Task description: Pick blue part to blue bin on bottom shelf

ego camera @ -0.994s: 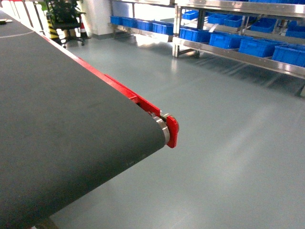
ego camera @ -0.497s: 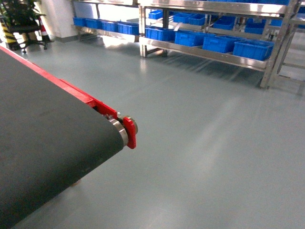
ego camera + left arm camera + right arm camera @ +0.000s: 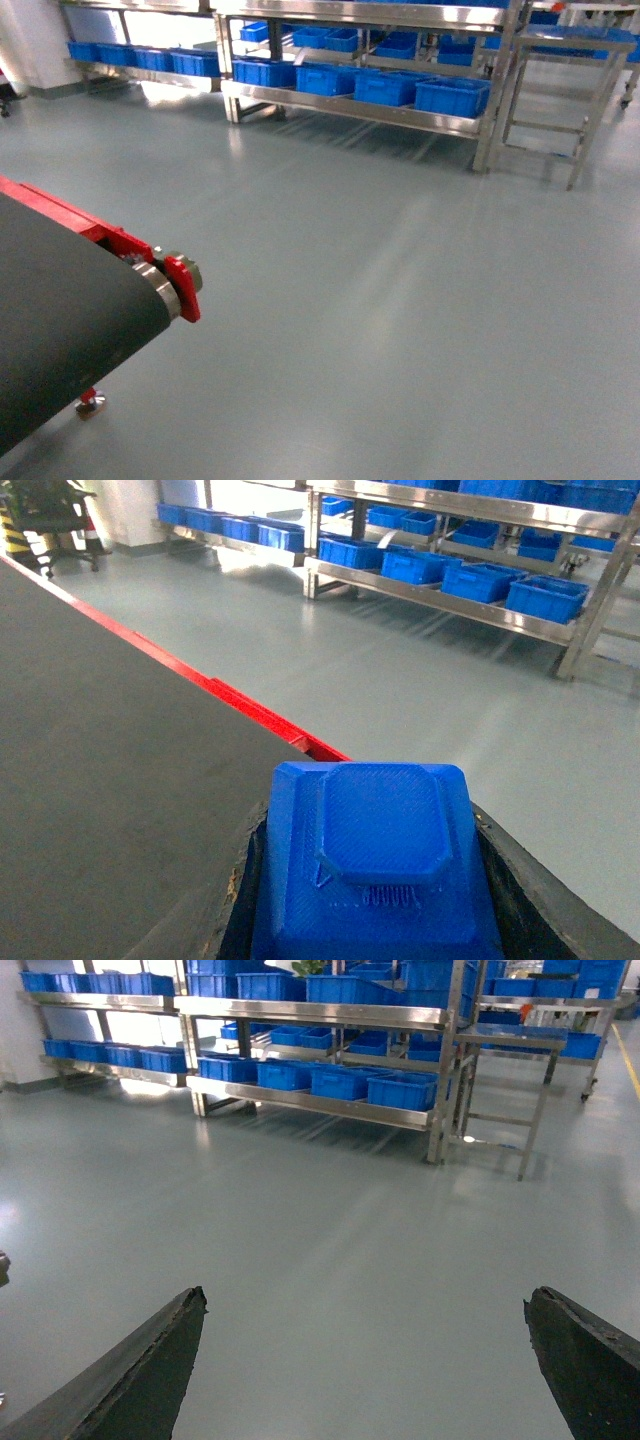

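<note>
The blue part (image 3: 375, 865), a square block with a raised octagonal top, fills the bottom of the left wrist view. My left gripper (image 3: 368, 818) is shut on it, one black finger on each side, above the end of the conveyor belt. My right gripper (image 3: 365, 1298) is open over bare floor with nothing between its fingers. Neither gripper shows in the head view. Across the floor stands the steel rack, and its bottom shelf (image 3: 350, 110) carries a row of several blue bins (image 3: 450, 96). The same bins (image 3: 400, 1090) show in the right wrist view.
The dark conveyor belt (image 3: 60, 320) with its red end cap (image 3: 185, 288) sits at the lower left, and one foot (image 3: 90, 403) rests on the floor. A steel frame stand (image 3: 560, 90) is right of the rack. Grey floor (image 3: 400, 300) lies between me and the shelves.
The head view has swung right. The conveyor has slid to the lower left of the picture, and the rack's right end and the steel stand have come into view.
</note>
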Robot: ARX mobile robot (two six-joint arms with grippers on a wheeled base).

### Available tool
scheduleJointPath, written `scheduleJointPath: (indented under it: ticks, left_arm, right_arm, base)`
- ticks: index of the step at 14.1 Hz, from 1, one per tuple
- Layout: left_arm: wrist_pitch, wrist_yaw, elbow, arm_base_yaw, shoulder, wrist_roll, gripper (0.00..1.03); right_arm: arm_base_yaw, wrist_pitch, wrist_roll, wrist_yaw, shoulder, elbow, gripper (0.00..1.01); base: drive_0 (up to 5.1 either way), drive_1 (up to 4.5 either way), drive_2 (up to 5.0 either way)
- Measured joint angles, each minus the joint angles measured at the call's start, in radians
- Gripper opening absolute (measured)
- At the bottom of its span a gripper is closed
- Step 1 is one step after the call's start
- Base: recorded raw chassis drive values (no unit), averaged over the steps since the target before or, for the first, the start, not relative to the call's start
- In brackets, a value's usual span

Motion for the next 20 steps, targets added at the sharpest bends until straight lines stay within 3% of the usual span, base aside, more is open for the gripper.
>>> scheduleJointPath:
  ticks: [20]
  left_arm:
    - [0.000,0.000,0.000,0.000,0.000,0.000,0.44]
  right_arm:
    - [0.000,0.000,0.000,0.000,0.000,0.000,0.98]
  base:
    - [-1.6,-1.56,-1.6]
